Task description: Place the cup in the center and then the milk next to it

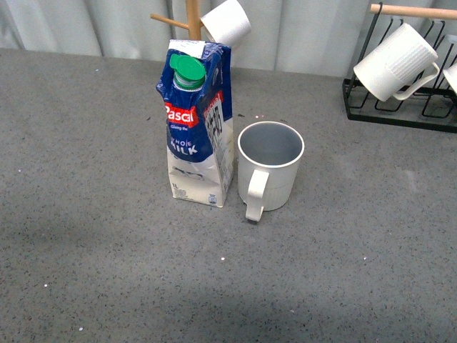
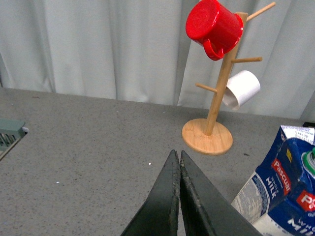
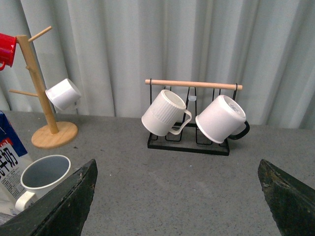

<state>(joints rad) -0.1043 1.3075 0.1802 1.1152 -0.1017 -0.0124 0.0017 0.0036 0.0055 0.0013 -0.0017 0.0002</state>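
Observation:
The cup, a cream-white mug with a grey-blue inside, stands upright in the middle of the grey table with its handle towards me. The milk, a blue-and-white carton with a green cap, stands upright close beside the cup, on its left, with a narrow gap between them. Neither gripper shows in the front view. My left gripper is shut and empty above the table, with the milk off to one side of it. My right gripper is wide open and empty; the cup and the milk show beside one finger.
A wooden mug tree at the back holds a red mug and a small smooth white cup. A black wire rack at the back right holds a ribbed white mug and another mug. Grey curtains hang behind.

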